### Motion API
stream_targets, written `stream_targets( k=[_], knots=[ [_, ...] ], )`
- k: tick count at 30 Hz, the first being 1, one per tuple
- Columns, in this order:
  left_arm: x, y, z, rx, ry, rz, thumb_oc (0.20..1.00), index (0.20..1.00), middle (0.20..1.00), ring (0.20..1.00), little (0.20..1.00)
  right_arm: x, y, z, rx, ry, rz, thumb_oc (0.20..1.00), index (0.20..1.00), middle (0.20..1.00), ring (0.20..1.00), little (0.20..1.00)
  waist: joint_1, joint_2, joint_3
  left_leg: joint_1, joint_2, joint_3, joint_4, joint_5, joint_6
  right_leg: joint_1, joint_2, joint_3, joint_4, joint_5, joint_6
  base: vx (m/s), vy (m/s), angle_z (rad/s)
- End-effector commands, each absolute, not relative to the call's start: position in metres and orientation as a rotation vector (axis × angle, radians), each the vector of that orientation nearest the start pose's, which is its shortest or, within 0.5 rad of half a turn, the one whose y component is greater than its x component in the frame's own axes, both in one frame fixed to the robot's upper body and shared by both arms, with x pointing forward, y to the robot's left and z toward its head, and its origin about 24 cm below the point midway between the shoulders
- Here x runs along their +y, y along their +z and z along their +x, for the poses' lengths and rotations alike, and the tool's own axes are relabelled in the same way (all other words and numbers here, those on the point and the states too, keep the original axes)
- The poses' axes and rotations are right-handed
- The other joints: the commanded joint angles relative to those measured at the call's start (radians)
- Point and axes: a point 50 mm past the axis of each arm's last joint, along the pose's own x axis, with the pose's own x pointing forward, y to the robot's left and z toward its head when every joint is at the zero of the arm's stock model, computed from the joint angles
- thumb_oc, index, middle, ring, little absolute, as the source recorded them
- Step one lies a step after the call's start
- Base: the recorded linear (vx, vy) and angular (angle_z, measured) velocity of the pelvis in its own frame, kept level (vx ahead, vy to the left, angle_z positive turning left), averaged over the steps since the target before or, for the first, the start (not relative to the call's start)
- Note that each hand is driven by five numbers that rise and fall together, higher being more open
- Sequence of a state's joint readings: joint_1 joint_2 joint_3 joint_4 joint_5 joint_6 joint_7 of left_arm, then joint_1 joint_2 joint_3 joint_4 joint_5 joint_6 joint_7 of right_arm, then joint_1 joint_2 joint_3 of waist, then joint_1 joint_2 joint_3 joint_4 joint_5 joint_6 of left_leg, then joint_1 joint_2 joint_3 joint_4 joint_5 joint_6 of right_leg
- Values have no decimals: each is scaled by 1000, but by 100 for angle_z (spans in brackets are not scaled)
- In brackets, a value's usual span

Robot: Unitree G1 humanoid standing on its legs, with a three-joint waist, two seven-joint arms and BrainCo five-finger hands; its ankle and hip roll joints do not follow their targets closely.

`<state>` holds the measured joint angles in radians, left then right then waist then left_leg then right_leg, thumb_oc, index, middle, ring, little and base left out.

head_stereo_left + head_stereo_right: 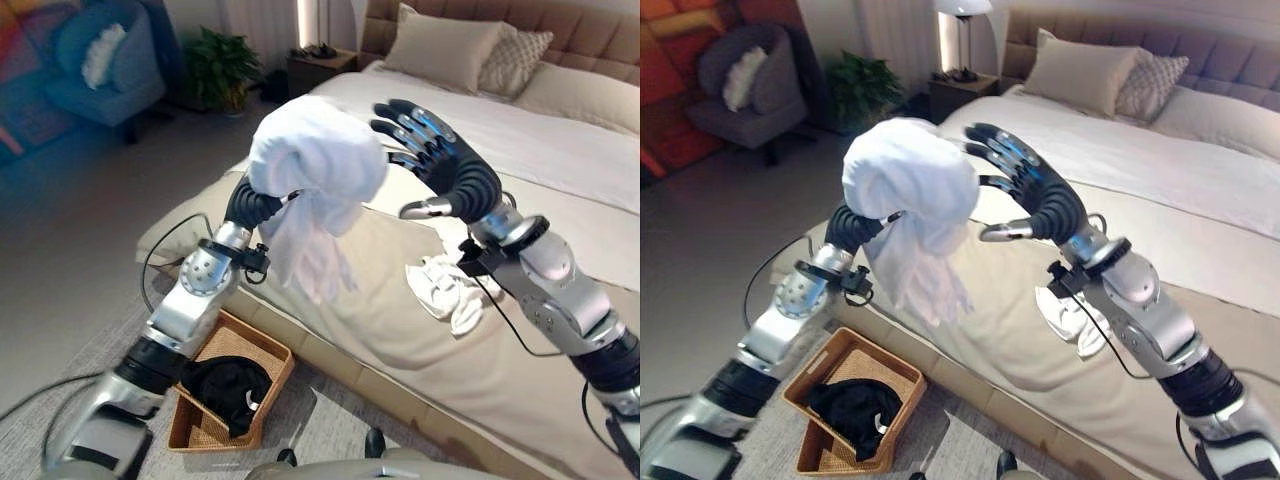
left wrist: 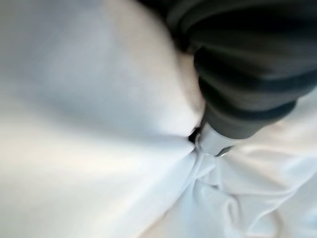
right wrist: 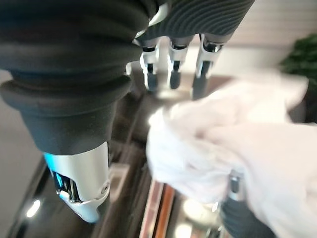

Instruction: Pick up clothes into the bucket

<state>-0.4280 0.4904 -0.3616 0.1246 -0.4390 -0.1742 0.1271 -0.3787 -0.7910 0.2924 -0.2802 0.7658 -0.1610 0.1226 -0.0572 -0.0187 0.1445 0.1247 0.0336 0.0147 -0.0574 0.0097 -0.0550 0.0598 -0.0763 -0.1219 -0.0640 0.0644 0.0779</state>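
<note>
- My left hand (image 1: 262, 196) holds the white garment (image 1: 318, 175) bunched at upper centre of the frame; its fingers are buried in cloth, so I cannot tell how they are set.
- The garment's tail hangs downward, and the basket (image 1: 275, 362) sits lower left of it, on the floor beside the bed (image 1: 420, 340).
- My right hand (image 1: 440, 160), fingers spread and released, hovers just right of the bundle.
- A second white piece (image 1: 445, 290) lies on the bed, nearer that right arm.

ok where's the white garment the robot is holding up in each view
Left eye view: white garment upper centre, bunched over the left robot hand.
Right eye view: upper centre-left.
Left wrist view: pressed against the camera.
Right wrist view: beyond the right robot hand.
Shared landmark: wicker basket, below it in both eye views.
</note>
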Motion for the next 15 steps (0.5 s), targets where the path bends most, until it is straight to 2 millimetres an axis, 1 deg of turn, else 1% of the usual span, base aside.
stream_targets(
  k=[1, 4, 5, 7, 8, 9, 10, 11, 12, 13, 14, 15],
  knots=[
    [160, 170, 321, -501, -183, 158, 200, 200, 200, 200, 200, -182, 211, 267, -573, 496, -12, 1000, 1000, 1000, 1000, 1000, -15, -55, -59, -87, -37, -33, 147, -77, 16, 6, -62, -29, 110, -69, 51, 16, 8, -8],
    [201, 171, 311, -523, -33, 181, 200, 200, 200, 200, 200, -204, 176, 264, -469, 363, 27, 1000, 1000, 1000, 1000, 1000, -17, -49, -52, -86, -36, -34, 143, -77, 16, 5, -61, -27, 108, -71, 50, 16, 10, -6],
    [216, 169, 307, -523, 25, 198, 200, 200, 200, 200, 200, -214, 162, 262, -421, 305, 31, 1000, 1000, 1000, 1000, 1000, -18, -47, -49, -87, -36, -34, 144, -78, 16, 3, -61, -26, 108, -72, 49, 13, 10, -7],
    [235, 168, 302, -526, 101, 228, 200, 200, 200, 200, 200, -228, 135, 259, -339, 201, 35, 1000, 1000, 1000, 1000, 1000, -19, -45, -43, -93, -38, -35, 146, -79, 17, -3, -60, -26, 111, -75, 48, 1, 8, -3],
    [235, 168, 302, -525, 101, 229, 200, 200, 200, 200, 200, -228, 135, 259, -339, 202, 36, 1000, 1000, 1000, 1000, 1000, -20, -45, -44, -93, -38, -36, 147, -80, 16, -3, -60, -26, 112, -75, 48, -40, 20, 1],
    [255, 167, 296, -517, 178, 277, 200, 200, 200, 200, 200, -244, 104, 255, -235, 81, 4, 1000, 1000, 1000, 1000, 1000, -19, -42, -27, -107, -40, -38, 151, -79, 18, -15, -60, -27, 115, -74, 47, -59, 16, 1],
    [268, 166, 293, -503, 232, 317, 200, 200, 200, 200, 200, -253, 82, 251, -154, 9, -11, 1000, 1000, 1000, 1000, 1000, -19, -43, -17, -121, -42, -39, 159, -80, 19, -24, -61, -28, 117, -73, 46, -79, 14, 1],
    [274, 166, 292, -500, 252, 325, 200, 200, 200, 200, 200, -254, 73, 249, -124, -3, -27, 1000, 1000, 1000, 1000, 1000, -18, -43, -8, -129, -44, -41, 163, -79, 19, -30, -61, -28, 119, -72, 46, -45, 2, 2],
    [274, 166, 292, -501, 252, 325, 200, 200, 200, 200, 200, -254, 73, 249, -125, -3, -27, 1000, 1000, 1000, 1000, 1000, -18, -44, -9, -130, -44, -41, 164, -80, 19, -31, -61, -28, 120, -72, 46, -37, 5, 2],
    [283, 164, 291, -479, 289, 353, 200, 200, 200, 200, 200, -258, 57, 246, -66, -44, -68, 1000, 1000, 1000, 1000, 1000, -17, -43, 2, -144, -45, -43, 175, -81, 20, -42, -62, -30, 125, -72, 45, -71, 12, 4],
    [293, 162, 289, -466, 331, 377, 200, 200, 200, 200, 200, -263, 32, 238, 34, -98, -77, 1000, 1000, 1000, 1000, 1000, -14, -43, 26, -168, -47, -48, 192, -79, 21, -58, -63, -31, 130, -68, 45, -85, 19, 8],
    [298, 160, 289, -454, 354, 390, 200, 200, 200, 200, 200, -264, 19, 235, 79, -121, -73, 1000, 1000, 1000, 1000, 1000, -14, -44, 36, -181, -49, -49, 199, -80, 22, -67, -64, -32, 133, -68, 45, -104, 18, 7]
  ],
)
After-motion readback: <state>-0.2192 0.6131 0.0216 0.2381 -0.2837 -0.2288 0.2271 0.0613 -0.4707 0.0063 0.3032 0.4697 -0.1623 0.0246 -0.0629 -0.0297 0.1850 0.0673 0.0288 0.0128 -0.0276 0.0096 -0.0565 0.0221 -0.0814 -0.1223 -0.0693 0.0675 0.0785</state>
